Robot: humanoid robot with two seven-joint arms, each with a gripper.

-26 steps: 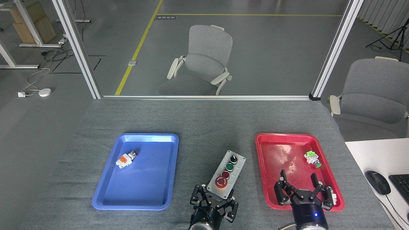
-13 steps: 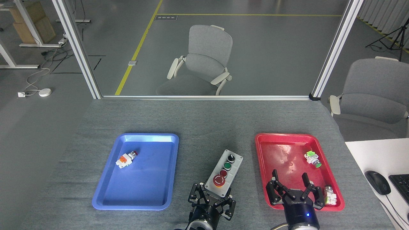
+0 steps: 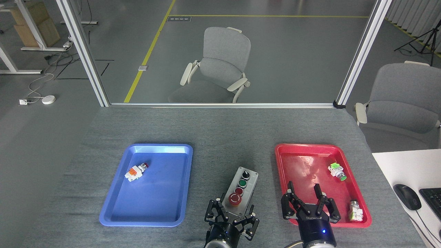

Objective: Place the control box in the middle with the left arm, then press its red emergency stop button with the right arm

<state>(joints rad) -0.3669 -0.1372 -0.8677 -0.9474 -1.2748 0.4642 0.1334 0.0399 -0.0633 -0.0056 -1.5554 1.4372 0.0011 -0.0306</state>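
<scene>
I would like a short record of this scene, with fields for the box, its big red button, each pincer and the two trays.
control box: grey control box, tilted, between the trays, near table edge
emergency stop: red emergency stop button, at the box's near end, not pressed by anything
left pincer: left pincer open around the box's near end
right pincer: right pincer open, empty, over the red tray's near left corner
blue tray: blue tray, holds one white-orange part
red tray: red tray, holds two small parts
</scene>
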